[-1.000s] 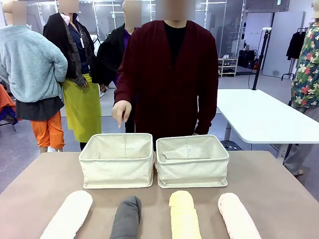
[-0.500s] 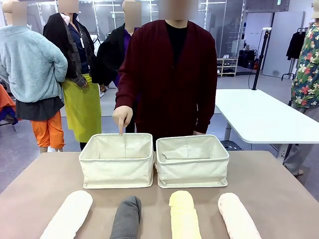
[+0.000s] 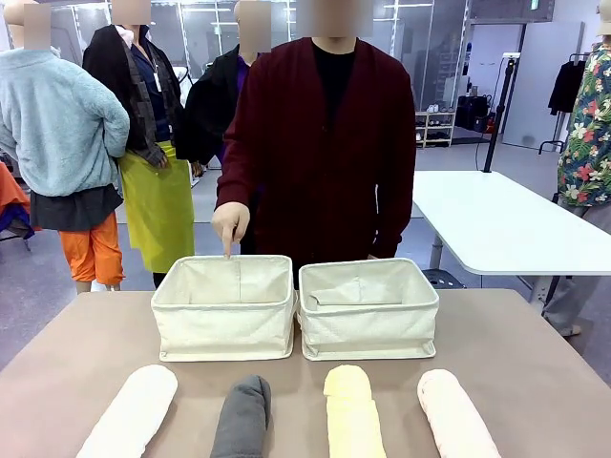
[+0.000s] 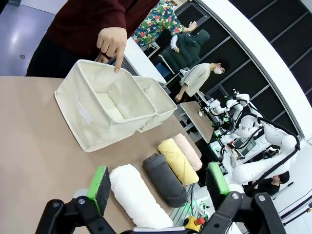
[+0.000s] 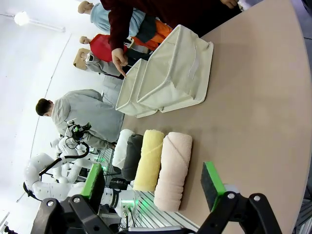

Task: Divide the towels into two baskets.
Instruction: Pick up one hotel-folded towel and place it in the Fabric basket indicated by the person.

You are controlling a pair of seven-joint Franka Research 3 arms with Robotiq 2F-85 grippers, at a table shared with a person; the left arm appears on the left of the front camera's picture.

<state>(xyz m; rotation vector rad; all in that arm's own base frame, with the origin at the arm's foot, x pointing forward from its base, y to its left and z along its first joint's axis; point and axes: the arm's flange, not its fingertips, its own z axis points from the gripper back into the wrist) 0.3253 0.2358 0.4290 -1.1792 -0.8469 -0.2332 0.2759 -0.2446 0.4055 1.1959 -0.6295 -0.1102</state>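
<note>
Four rolled towels lie side by side along the table's near edge: white (image 3: 131, 410), dark grey (image 3: 242, 420), pale yellow (image 3: 353, 415) and pale pink (image 3: 455, 414). Behind them stand two cream baskets, the left one (image 3: 224, 307) and the right one (image 3: 368, 310), both with nothing inside. The person's hand (image 3: 230, 223) points a finger down at the left basket's far rim. My left gripper (image 4: 158, 187) is open off to the left of the white towel (image 4: 138, 195). Open too is my right gripper (image 5: 153, 183), hovering off to the right of the pink towel (image 5: 172, 176).
The brown table (image 3: 535, 363) has bare room on both sides of the baskets. A person in a dark red cardigan (image 3: 320, 143) stands at the far edge. A white table (image 3: 496, 224) stands behind at the right.
The person's pointing hand dipped to the left basket's far rim and has lifted slightly. The towels, baskets and both grippers are still.
</note>
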